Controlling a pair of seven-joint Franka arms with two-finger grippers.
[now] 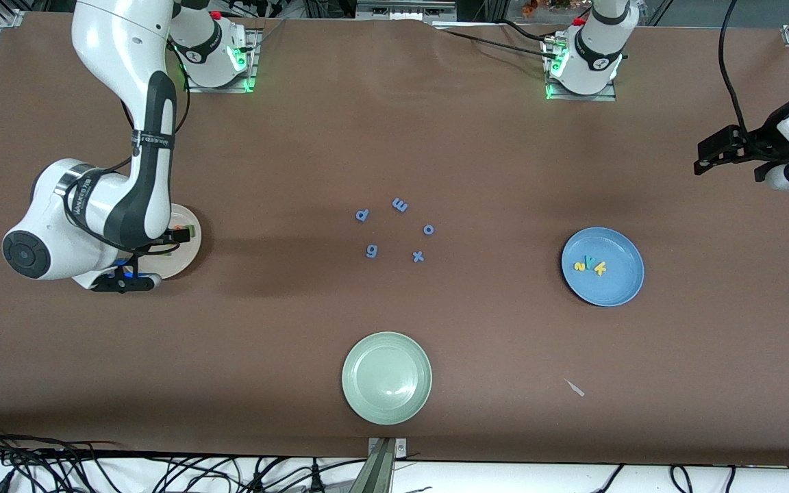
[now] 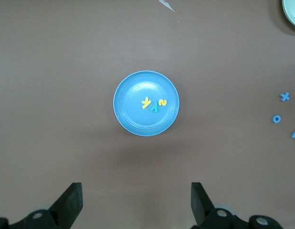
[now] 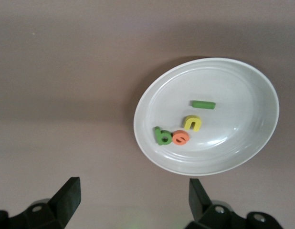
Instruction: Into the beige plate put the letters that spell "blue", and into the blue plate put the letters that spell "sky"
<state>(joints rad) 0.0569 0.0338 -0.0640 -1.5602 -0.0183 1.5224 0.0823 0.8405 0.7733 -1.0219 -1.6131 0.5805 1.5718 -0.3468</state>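
Letters b (image 3: 162, 136), e (image 3: 180, 138), u (image 3: 193, 123), l (image 3: 203, 104) lie in the beige plate (image 3: 252, 86); s (image 2: 162, 102), k (image 2: 146, 102), y (image 2: 154, 108) fill the blue plate (image 2: 133, 119). Right gripper (image 3: 131, 200) hovers above the beige plate and left gripper (image 2: 137, 202) waits, both fingers wide, empty.

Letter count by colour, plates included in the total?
Blue-violet letters, loose on the table: 5
Yellow letters: 3
Green letters: 2
Orange letter: 1
Teal letter: 1
Plates: 3
Total: 15
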